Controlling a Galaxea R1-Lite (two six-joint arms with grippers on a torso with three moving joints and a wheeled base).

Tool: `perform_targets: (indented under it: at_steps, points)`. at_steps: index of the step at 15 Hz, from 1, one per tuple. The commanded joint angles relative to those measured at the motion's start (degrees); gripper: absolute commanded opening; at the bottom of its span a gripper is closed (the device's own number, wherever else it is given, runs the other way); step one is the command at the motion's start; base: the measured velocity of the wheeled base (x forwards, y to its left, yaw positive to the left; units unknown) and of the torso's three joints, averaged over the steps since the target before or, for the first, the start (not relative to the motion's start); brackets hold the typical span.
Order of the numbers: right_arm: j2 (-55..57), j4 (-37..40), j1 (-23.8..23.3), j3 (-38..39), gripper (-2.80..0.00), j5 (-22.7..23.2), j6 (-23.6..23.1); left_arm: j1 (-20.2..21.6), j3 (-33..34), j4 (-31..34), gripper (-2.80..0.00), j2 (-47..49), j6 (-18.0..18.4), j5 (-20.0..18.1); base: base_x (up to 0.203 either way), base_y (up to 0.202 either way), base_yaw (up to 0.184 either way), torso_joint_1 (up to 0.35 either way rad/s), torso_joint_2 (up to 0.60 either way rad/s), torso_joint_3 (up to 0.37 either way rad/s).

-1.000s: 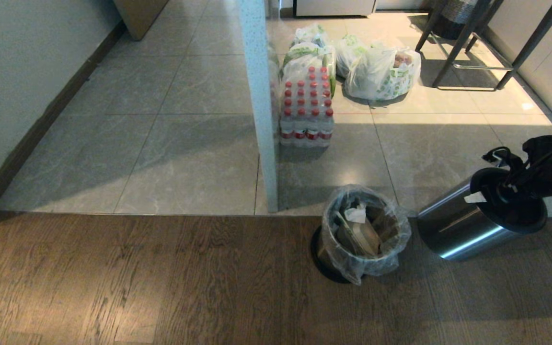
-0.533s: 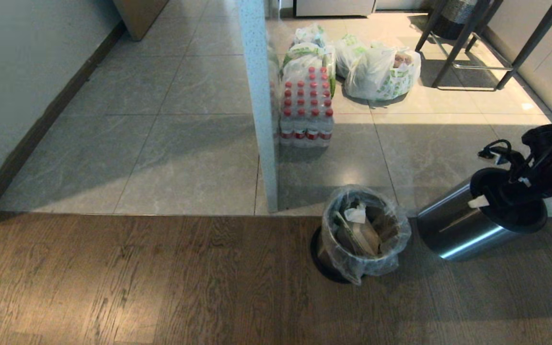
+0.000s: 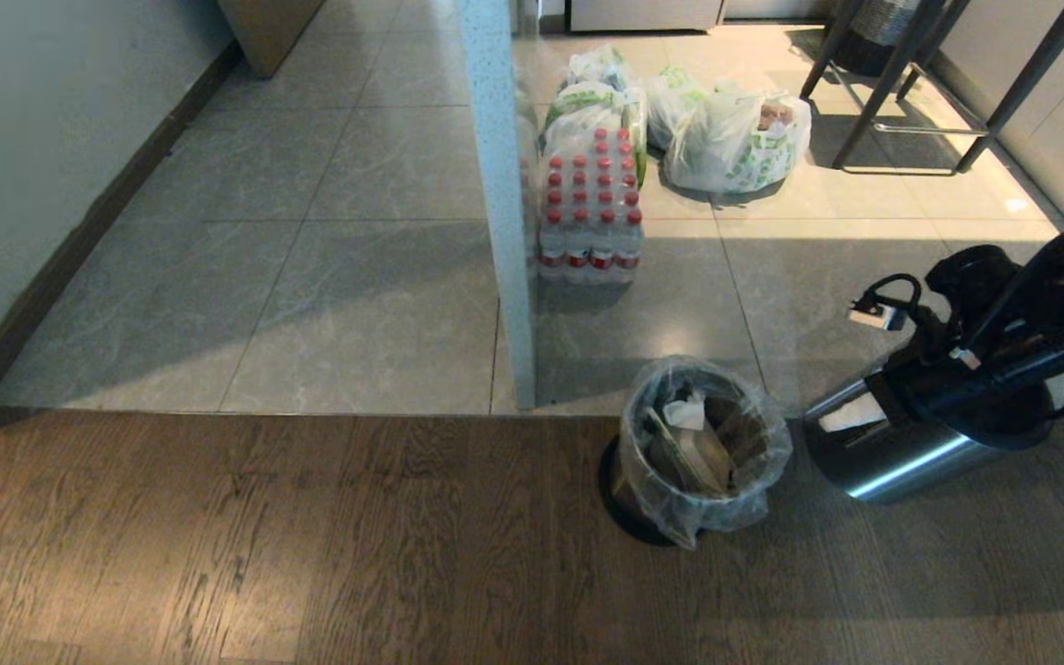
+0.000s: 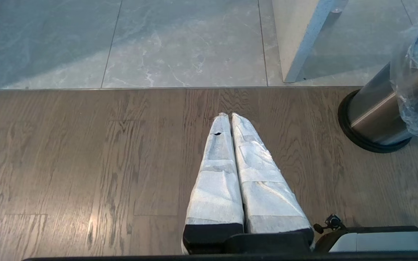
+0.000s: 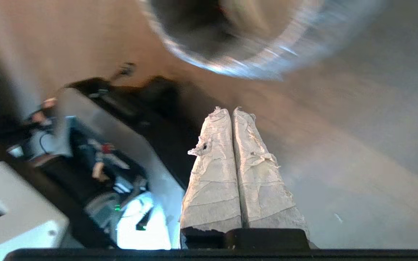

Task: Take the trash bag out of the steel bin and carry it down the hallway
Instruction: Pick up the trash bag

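Since the earlier frame my right gripper [image 3: 851, 417] has swung out of the unlined steel can [image 3: 901, 453] toward the lined bin and clamped empty. The trash bag [image 3: 706, 441] sits in the steel bin [image 4: 370, 116] on the wood floor [image 3: 310, 545], at the tile edge. My left gripper [image 4: 230, 115] hangs clenched over the planks.
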Motion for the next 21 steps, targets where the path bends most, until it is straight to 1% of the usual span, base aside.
perform_targets:
  at_steps: [1, 5, 9, 11, 12, 14, 21]
  points:
    - [1.5, -0.9, 0.9, 0.1, 0.00, 2.3, -0.1, 0.0, 0.1, 0.0, -2.80, 0.0, 0.0, 0.0, 0.000, 0.000, 0.000, 0.000, 0.00, 0.000]
    - [7.1, -6.2, 2.4, -2.7, 0.00, 2.7, -0.4, 0.0, 0.1, 0.0, -2.80, 0.0, -0.2, 0.0, 0.000, 0.000, 0.000, 0.000, 0.00, 0.000]
    - [13.1, -13.9, 2.3, -4.3, 0.00, 2.7, 0.0, 0.0, 0.0, 0.0, -2.80, 0.0, -0.2, 0.0, 0.000, 0.000, 0.000, 0.000, 0.00, 0.000]
    - [16.3, -17.0, 1.9, -6.6, 0.00, 2.6, -0.1, 0.0, 0.1, 0.0, -2.80, 0.0, -0.2, 0.0, 0.000, 0.000, 0.000, 0.000, 0.00, 0.000]
    - [18.1, -18.4, 1.8, -8.6, 0.00, 1.8, 0.0, 0.0, 0.0, 0.0, -2.80, 0.0, -0.1, 0.0, 0.000, 0.000, 0.000, 0.000, 0.00, 0.000]
    - [20.6, -19.1, 1.6, -11.3, 0.00, 0.6, 0.7, 0.0, 0.1, 0.0, -2.80, 0.0, -0.2, 0.0, 0.000, 0.000, 0.000, 0.000, 0.00, 0.000]
    - [24.6, -19.6, 1.5, -14.3, 0.00, 0.7, 1.3, 0.0, 0.1, 0.0, -2.80, 0.0, -0.2, 0.0, 0.000, 0.000, 0.000, 0.000, 0.00, 0.000]
